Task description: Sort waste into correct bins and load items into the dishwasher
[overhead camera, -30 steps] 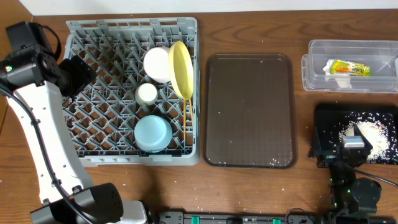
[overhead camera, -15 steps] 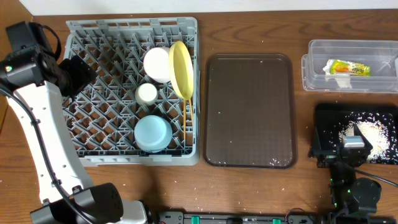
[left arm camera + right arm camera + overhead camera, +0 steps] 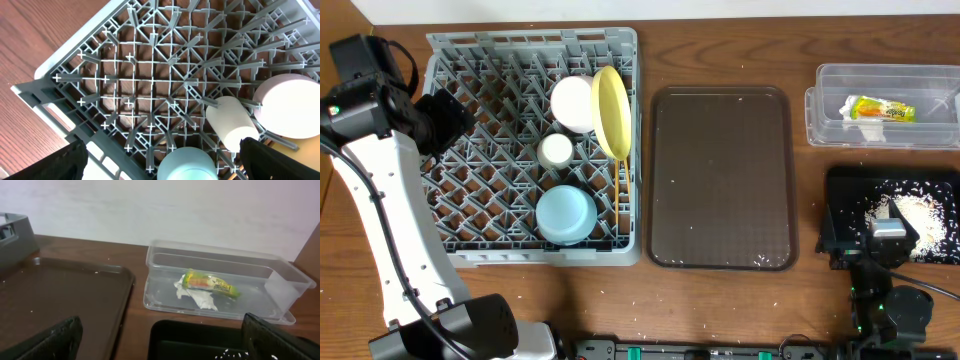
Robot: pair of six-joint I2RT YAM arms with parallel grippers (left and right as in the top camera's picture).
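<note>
The grey dish rack [image 3: 480, 60] holds a white bowl [image 3: 572, 103], an upright pale yellow plate [image 3: 611, 112], a small white cup [image 3: 557, 150] and a light blue bowl [image 3: 566, 214]. Thin chopsticks [image 3: 629, 195] lie along its right wall. The clear tub [image 3: 840, 125] holds the yellow-green snack packet [image 3: 881, 110] and crumpled white paper [image 3: 197, 296]. The black bin [image 3: 845, 190] holds rice crumbs [image 3: 916, 213]. My left gripper [image 3: 160, 165] is open and empty above the rack's left side, over the empty grid. My right gripper [image 3: 165, 342] is open and empty at the black bin's near edge.
The flat brown tray [image 3: 722, 178] lies between the rack and the bins, with a few crumbs on it. Scattered crumbs dot the wooden table near its front edge. A white wall stands behind the tub.
</note>
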